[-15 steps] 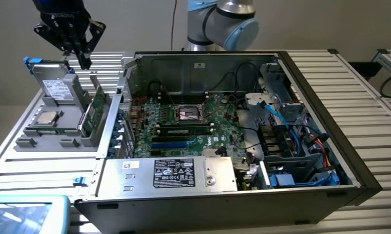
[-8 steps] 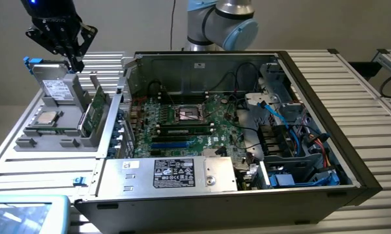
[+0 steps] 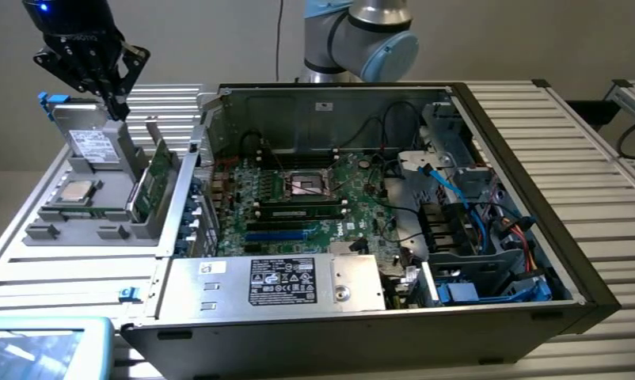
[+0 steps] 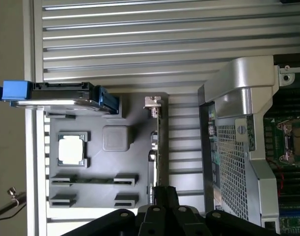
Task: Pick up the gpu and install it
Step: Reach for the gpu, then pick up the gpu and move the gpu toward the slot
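Grey plastic forms the holder point(image 3: 74, 228) at the exterior view's left, resting on the ribbed metal counter point(image 3: 582, 142). At the holder's far end a boxy drive point(image 3: 90, 142) with blue tabs stands upright. The black fingers point(image 3: 117, 108) hang over the holder with their tips pointing down in front of the drive's upper part. They are pressed together and grip nothing. In the wrist view the fingers point(image 4: 164, 194) sit tip to tip, in line with the long edge of the gpu point(image 4: 158, 142).

A CPU point(image 3: 77, 191) lies flat in a square pocket of the holder, beside the drive's foot. Just right of it the gpu point(image 3: 157, 178) stands on its long edge in a slot along the holder's right side, near the case. It is a thin green card, and in the wrist view its silver bracket point(image 4: 152, 102) is at the end nearest the drive point(image 4: 66, 98). The fingers are above the gpu and apart from it.

Further right the case point(image 3: 286, 119) lies on its side with its cover off. Inside are the green motherboard point(image 3: 328, 214) and, at the near edge, a silver power supply point(image 3: 275, 281) with labels. Blue and red cables fill the case's right end. The arm point(image 3: 355, 39), silver and pale blue, rises behind the case.
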`<state>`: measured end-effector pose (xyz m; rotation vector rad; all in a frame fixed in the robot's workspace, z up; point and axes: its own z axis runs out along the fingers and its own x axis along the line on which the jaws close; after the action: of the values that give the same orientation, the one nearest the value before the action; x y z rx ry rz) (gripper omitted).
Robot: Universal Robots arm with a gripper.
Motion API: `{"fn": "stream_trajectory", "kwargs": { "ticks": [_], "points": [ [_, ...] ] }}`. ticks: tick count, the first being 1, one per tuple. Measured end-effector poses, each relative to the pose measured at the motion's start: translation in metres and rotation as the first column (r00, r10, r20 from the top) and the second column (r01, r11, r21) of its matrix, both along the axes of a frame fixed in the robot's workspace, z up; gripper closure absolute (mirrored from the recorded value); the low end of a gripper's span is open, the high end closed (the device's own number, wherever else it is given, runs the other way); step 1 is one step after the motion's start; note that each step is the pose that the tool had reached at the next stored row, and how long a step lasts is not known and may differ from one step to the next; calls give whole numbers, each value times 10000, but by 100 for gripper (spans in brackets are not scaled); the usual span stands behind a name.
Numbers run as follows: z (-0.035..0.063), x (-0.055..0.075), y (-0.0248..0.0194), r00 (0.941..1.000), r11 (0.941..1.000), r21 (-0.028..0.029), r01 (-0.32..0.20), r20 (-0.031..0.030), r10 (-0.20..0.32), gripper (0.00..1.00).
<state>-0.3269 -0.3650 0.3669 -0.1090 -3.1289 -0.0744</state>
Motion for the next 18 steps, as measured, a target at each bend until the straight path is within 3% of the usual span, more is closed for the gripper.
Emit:
{"fn": "stream_trajectory", "kwargs": {
  "ticks": [4, 18],
  "points": [
    [-35, -60, 1, 10000, 10000, 2, 0, 2, 0, 88],
    [-37, -62, 1, 10000, 10000, 2, 0, 0, 0, 88]
  ]
}}
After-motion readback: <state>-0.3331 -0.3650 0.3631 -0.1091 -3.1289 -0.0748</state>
